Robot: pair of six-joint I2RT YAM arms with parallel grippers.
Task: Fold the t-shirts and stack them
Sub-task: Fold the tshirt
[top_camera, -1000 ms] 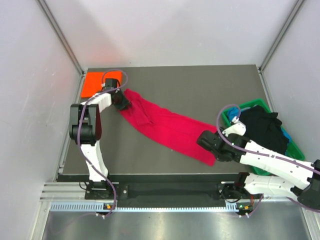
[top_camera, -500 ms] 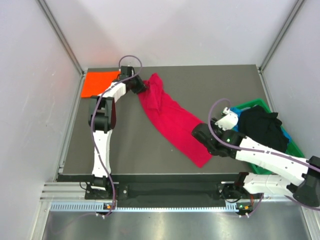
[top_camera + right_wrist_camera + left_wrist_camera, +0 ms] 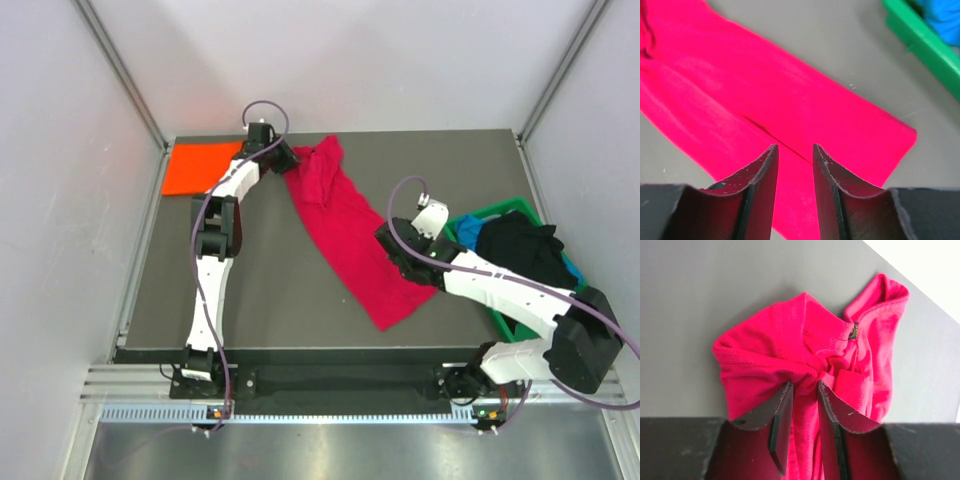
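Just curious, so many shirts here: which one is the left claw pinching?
The crimson-red cloth t-shirt, bunched in the left gripper. The flat orange shirt lies apart in the far-left corner; black shirt and blue shirt sit in the green plastic bin.

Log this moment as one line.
left gripper: pinching crimson t-shirt collar end | right gripper: empty, above lower half | orange t-shirt: folded, far-left corner

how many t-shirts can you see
4: red t-shirt stretched across the table, orange t-shirt folded at the far left corner, black t-shirt and blue t-shirt in the green bin. More may be hidden there.
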